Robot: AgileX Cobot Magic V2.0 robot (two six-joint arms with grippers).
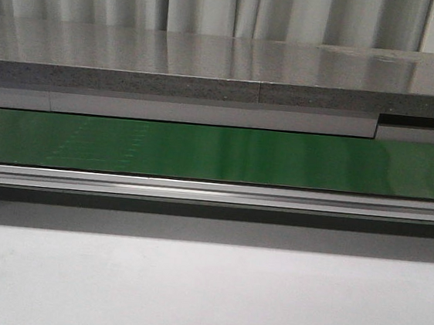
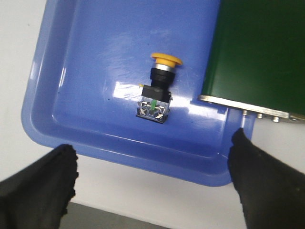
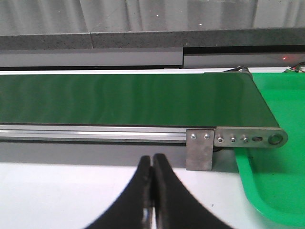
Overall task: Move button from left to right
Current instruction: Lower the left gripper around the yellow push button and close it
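Observation:
The button, orange-yellow cap on a black and bluish-grey body, lies on its side in a blue tray in the left wrist view. My left gripper is open and empty, its black fingers wide apart over the tray's near edge, above the button. My right gripper is shut and empty in front of the green belt, near its right end. Neither gripper nor the button shows in the front view.
The green conveyor belt with an aluminium side rail crosses the front view; a grey shelf runs behind it. The belt's end lies beside the blue tray. A green tray sits at the belt's right end.

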